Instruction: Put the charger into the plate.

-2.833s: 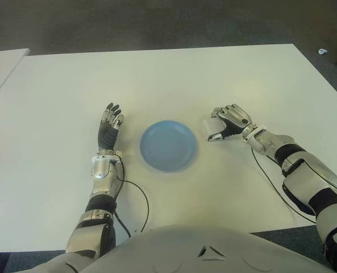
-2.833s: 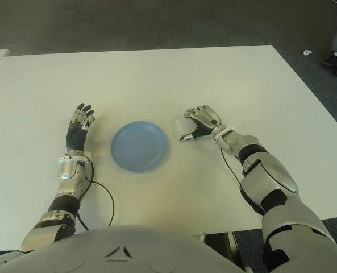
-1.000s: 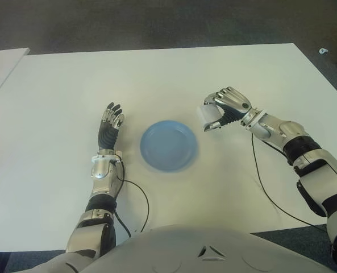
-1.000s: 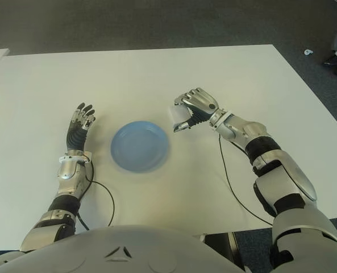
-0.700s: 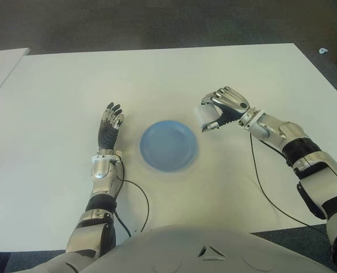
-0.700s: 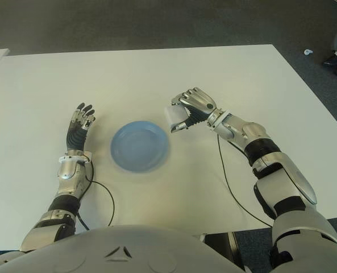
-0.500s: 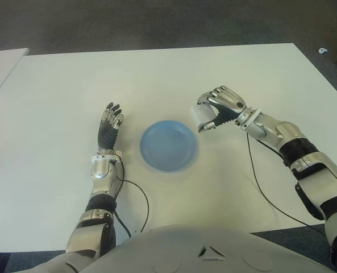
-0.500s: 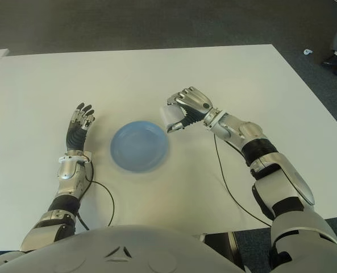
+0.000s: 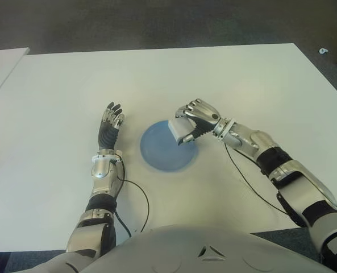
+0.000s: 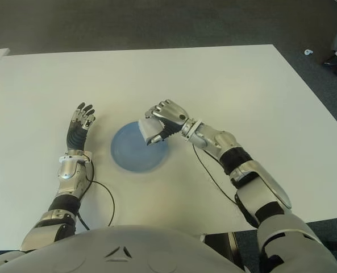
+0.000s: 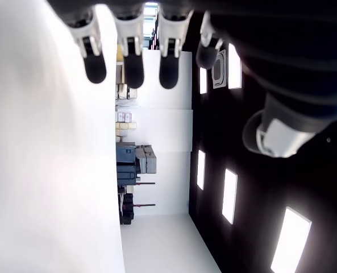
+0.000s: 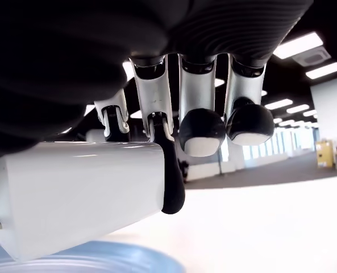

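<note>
The white block-shaped charger [image 9: 181, 129] is held in my right hand [image 9: 192, 120], whose fingers curl over its top. It hangs just above the right part of the blue plate [image 9: 157, 151] on the white table [image 9: 242, 79]. In the right wrist view the charger [image 12: 77, 193] sits under my fingers [image 12: 198, 122], with the plate's blue rim [image 12: 100, 263] right below it. My left hand [image 9: 109, 126] shows left of the plate with straight, spread fingers and holds nothing.
A second white table corner [image 9: 0, 62] shows at the far left. Black cables [image 9: 135, 196] trail from both wrists across the table towards its near edge. Dark carpet [image 9: 157, 23] lies beyond the far edge.
My right hand picked the charger up from the table right of the plate and carried it leftwards, to above the plate's right part. The left hand has not moved.
</note>
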Motion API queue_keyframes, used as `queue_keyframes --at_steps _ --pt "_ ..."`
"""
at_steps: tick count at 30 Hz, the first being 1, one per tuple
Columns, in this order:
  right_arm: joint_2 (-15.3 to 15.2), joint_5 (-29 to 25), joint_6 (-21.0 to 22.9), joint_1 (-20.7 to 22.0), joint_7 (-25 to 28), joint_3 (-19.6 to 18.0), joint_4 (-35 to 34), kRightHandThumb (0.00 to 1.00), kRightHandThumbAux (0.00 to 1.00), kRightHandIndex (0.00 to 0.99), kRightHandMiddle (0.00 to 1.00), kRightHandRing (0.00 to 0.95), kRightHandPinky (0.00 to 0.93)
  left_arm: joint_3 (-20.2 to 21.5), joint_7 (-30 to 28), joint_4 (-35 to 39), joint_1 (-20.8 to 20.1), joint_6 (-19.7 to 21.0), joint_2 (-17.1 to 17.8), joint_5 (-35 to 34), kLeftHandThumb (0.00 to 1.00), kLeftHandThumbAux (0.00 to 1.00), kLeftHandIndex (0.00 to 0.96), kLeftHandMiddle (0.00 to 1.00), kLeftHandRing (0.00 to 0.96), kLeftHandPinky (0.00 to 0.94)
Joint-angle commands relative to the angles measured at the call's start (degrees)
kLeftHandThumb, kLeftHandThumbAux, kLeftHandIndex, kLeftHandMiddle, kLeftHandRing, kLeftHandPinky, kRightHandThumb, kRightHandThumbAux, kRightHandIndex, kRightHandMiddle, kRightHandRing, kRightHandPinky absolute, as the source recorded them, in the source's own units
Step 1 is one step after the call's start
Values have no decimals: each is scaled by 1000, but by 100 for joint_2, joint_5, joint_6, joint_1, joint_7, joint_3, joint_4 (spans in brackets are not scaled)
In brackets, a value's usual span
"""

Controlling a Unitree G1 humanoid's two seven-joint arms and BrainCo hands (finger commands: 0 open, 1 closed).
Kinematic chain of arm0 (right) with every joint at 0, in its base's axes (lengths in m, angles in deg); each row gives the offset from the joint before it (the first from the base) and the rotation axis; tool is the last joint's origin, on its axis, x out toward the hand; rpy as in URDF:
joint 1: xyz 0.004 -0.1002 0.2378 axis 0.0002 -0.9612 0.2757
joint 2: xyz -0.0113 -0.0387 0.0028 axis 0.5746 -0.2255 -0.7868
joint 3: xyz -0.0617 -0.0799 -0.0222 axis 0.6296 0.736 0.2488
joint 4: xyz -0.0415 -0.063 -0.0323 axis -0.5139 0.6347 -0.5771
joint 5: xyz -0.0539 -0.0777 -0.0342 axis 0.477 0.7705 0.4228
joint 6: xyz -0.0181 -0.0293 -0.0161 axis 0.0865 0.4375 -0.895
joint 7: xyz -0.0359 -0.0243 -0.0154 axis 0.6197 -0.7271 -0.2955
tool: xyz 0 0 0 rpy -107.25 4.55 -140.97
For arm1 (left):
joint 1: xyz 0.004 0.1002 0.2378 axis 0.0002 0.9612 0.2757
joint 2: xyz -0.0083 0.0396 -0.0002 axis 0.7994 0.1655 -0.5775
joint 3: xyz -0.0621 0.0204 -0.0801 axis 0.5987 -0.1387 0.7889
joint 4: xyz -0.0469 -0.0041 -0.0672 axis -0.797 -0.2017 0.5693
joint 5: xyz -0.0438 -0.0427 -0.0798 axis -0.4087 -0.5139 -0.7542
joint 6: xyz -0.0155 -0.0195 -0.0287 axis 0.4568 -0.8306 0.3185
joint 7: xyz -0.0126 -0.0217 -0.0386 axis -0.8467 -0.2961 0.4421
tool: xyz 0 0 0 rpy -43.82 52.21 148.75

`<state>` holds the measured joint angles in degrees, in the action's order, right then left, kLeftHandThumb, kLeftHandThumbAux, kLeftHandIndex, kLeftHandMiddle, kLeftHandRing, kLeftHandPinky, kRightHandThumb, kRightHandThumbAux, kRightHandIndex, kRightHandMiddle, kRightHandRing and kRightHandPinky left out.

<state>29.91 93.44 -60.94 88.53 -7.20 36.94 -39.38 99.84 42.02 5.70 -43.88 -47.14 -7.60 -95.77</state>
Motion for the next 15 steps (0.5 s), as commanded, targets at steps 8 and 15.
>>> queue_keyframes --at_steps 8,15 --pt "423 -263 303 -203 604 -78 81 750 706 441 893 879 860 -76 21 -593 587 322 -357 -29 0 512 48 148 140 151" --pt "568 -355 374 -269 810 -81 102 751 706 441 886 872 862 -67 4 -590 591 331 -372 -55 0 513 50 146 139 150"
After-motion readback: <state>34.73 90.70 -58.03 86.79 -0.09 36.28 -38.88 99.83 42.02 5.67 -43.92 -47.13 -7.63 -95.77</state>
